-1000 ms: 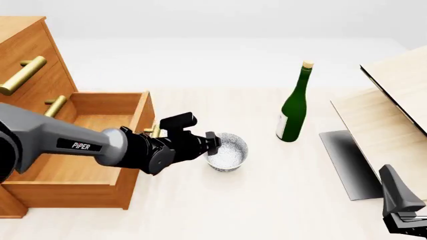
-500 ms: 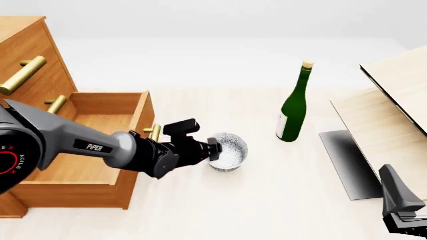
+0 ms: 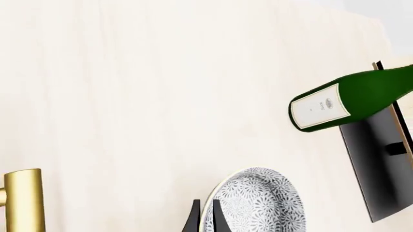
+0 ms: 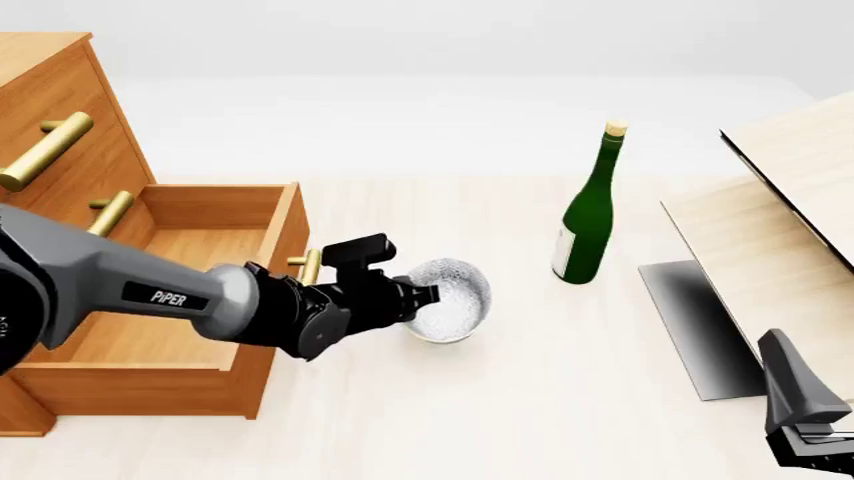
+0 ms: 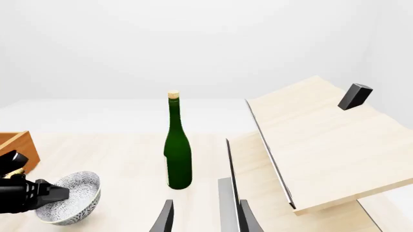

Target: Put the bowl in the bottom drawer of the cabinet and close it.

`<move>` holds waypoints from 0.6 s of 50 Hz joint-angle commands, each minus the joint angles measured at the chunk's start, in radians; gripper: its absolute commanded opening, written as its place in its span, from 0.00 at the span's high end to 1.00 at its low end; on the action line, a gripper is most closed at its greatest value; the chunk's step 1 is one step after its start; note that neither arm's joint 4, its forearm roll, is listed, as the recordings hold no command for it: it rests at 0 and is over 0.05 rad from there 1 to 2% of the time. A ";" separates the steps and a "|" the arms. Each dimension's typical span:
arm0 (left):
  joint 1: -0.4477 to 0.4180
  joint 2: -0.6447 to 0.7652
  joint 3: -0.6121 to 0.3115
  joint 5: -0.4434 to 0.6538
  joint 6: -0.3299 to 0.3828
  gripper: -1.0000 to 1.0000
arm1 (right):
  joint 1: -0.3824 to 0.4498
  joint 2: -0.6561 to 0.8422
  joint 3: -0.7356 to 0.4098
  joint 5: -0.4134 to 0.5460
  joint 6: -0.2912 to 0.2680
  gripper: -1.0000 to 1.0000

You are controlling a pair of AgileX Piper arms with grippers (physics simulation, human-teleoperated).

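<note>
Speckled bowl (image 5: 69, 197) tilted, left end effector (image 5: 55, 192) clamped on its rim, green bottle (image 5: 177, 154) upright nearby

My left arm reaches in low from the cabinet (image 4: 54, 130) side, forearm nearly level, wrist pointing away from the cabinet. My left gripper (image 4: 424, 296) is clamped on the near rim of the bowl (image 4: 451, 300), which sits tilted in its grip. My right arm is parked far from the cabinet, only its gripper (image 4: 814, 450) visible, fingers (image 5: 163, 220) apart and holding nothing.
</note>
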 commanded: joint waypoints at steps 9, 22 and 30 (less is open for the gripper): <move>0.021 -0.110 0.042 0.001 0.051 1.00 | 0.000 0.000 0.000 0.000 0.000 0.00; 0.030 -0.185 0.073 0.010 0.074 1.00 | 0.000 0.000 0.000 0.000 0.000 0.00; 0.031 -0.224 0.092 0.011 0.083 1.00 | 0.000 0.000 0.000 0.000 0.000 0.00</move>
